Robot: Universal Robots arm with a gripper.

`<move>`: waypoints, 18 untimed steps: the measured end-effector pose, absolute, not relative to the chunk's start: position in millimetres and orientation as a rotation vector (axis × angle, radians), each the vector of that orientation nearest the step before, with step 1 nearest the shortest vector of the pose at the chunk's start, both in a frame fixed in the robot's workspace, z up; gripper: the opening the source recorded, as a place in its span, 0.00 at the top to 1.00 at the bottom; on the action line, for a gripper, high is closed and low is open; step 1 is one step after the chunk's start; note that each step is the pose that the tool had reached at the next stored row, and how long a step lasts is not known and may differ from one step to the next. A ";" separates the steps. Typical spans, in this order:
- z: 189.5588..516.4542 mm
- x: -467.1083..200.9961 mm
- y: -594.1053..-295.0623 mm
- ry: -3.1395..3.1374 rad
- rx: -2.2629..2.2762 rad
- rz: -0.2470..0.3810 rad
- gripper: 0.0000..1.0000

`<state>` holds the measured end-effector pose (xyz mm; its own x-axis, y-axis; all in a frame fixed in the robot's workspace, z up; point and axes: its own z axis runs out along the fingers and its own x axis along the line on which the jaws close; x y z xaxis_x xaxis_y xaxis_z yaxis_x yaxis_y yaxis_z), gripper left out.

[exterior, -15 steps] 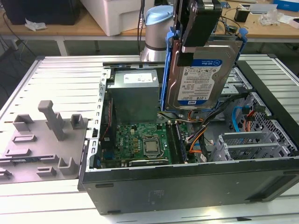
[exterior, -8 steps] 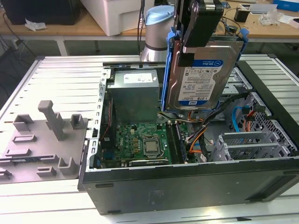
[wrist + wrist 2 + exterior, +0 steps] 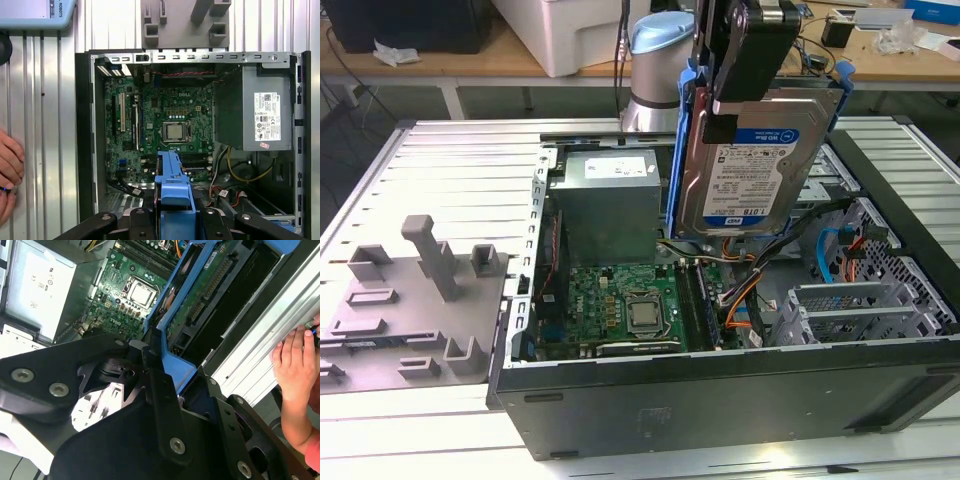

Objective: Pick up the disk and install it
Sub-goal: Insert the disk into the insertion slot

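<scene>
Grey fixture plate (image 3: 420, 300) lies at nine o'clock on the ribbed bench (image 3: 470, 150) in the exterior view, with the open computer case (image 3: 720, 400) at centre. At one o'clock the pincer (image 3: 732, 100) is clamped on the disk (image 3: 760, 170), which hangs nearly upright above the motherboard (image 3: 620, 310). A loose grip could drop it onto the board. A hand (image 3: 295, 365) resting beside the case risks being struck.

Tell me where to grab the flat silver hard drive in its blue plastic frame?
The flat silver hard drive hangs nearly upright over the open black computer case. Probably best pinched across its flat faces at the top end, from above, as the black gripper does, leaving the lower end free.
</scene>
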<state>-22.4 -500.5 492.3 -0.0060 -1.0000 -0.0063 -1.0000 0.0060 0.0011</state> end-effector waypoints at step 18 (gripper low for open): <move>492.3 -5.5 -501.9 2.224 -2.214 0.008 0.63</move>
